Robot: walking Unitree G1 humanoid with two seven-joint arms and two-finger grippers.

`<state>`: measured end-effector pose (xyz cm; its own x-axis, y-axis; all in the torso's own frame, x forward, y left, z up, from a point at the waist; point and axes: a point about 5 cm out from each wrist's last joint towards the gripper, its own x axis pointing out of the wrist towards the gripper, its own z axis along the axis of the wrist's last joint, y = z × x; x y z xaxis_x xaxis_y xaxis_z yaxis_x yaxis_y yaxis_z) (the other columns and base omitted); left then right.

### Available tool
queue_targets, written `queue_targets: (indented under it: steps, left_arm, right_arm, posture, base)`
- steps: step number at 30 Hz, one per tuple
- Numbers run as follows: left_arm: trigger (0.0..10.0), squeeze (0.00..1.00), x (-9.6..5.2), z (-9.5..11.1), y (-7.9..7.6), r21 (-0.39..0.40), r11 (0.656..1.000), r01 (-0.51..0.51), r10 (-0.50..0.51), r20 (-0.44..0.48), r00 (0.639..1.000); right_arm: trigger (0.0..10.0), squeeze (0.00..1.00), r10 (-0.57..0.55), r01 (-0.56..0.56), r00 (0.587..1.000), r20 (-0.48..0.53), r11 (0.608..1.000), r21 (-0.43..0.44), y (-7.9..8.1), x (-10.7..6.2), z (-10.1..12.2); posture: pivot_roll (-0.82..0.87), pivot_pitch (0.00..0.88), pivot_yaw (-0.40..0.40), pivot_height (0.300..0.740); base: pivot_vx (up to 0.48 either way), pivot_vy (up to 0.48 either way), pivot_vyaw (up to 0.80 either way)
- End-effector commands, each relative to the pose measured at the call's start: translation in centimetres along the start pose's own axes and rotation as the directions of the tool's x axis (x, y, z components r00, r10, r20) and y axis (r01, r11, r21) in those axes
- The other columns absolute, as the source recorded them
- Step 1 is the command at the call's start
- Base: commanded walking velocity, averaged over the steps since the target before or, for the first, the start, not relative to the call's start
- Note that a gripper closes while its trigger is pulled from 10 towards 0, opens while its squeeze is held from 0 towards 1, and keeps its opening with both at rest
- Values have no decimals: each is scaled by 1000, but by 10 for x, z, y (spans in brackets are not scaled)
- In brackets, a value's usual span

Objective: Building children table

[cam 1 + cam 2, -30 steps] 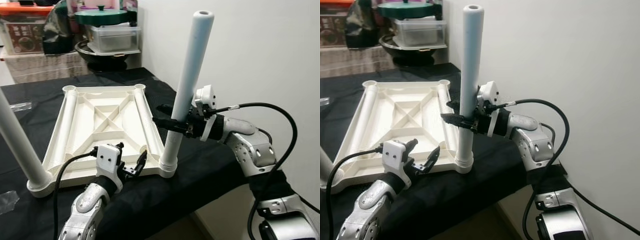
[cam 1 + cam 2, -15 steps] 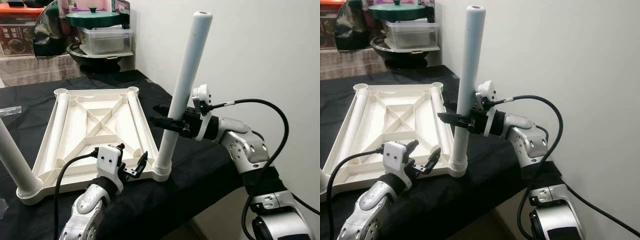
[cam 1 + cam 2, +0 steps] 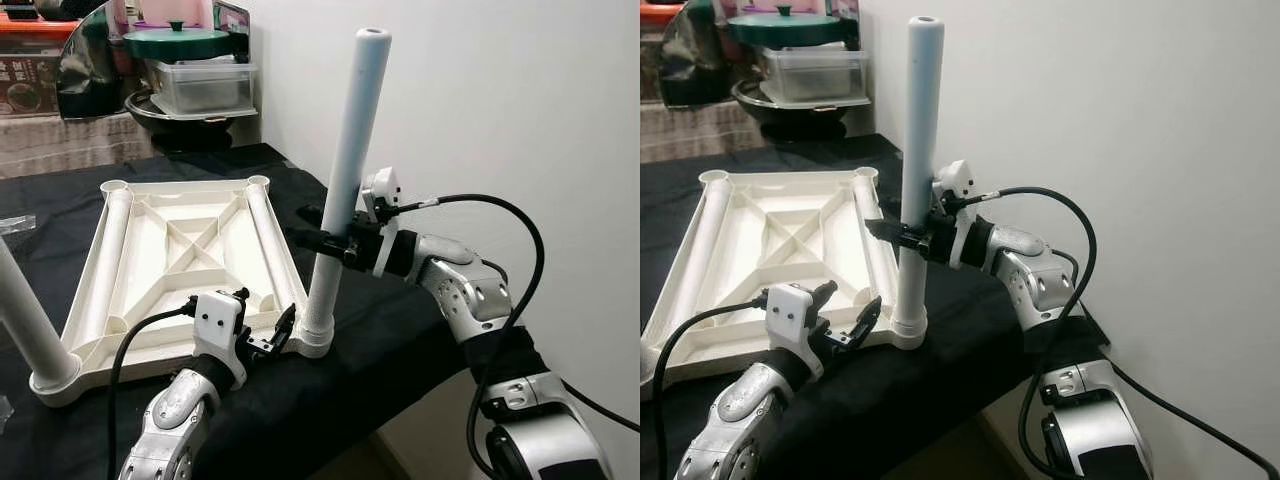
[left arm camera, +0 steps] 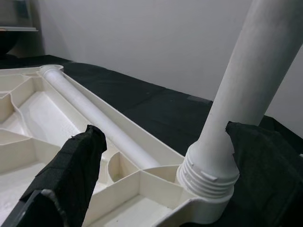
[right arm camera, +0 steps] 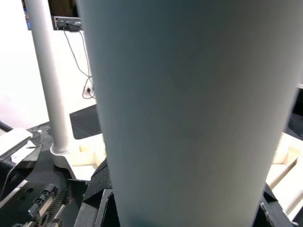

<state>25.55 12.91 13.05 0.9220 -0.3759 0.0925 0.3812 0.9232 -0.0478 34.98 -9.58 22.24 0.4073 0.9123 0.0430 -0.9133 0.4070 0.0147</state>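
A white plastic table top point(image 3: 180, 250) lies upside down on a black-covered table. A white leg point(image 3: 345, 150) stands in its near right corner socket point(image 4: 208, 175), leaning slightly. My right gripper point(image 3: 325, 235) is shut on this leg about halfway up; in the right wrist view the leg point(image 5: 189, 104) sits close against the camera. A second leg point(image 3: 25, 320) stands in the near left corner. My left gripper point(image 3: 262, 320) is open, low at the top's near edge, just left of the leg's base. Its fingers point(image 4: 71, 175) straddle the corner without touching it.
The black table's near edge point(image 3: 400, 390) drops off just beyond the socket corner. A white wall point(image 3: 500, 100) runs close along the right. At the back stand a green-lidded pot point(image 3: 175, 45), a clear plastic box point(image 3: 205, 85) and other kitchenware.
The whole view has shifted, so the camera moved. The leg held by my right gripper now stands a little more upright in its socket. My left gripper has stayed open at the near edge.
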Motion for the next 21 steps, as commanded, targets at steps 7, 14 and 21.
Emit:
queue_targets:
  steps: [7,14,21]
  left_arm:
    - [10000,0,0,0,-1,7,1000,-1,1,7,1000]
    - [10000,0,-3,-2,4,24,999,-38,38,1,999]
    - [10000,0,-2,-2,5,20,999,-43,43,0,999]
  right_arm:
    - [10000,0,-129,140,986,-108,985,100,-6,0,-43]
    - [10000,0,39,-45,999,-34,980,-192,26,-11,-15]
    - [10000,0,104,-117,993,-59,947,-299,57,-18,-17]
  posture:
    - [0,0,-111,740]
    - [-7,0,-107,740]
    - [-31,0,-87,740]
  base:
    - [0,0,0]
    - [0,0,0]
    - [0,0,0]
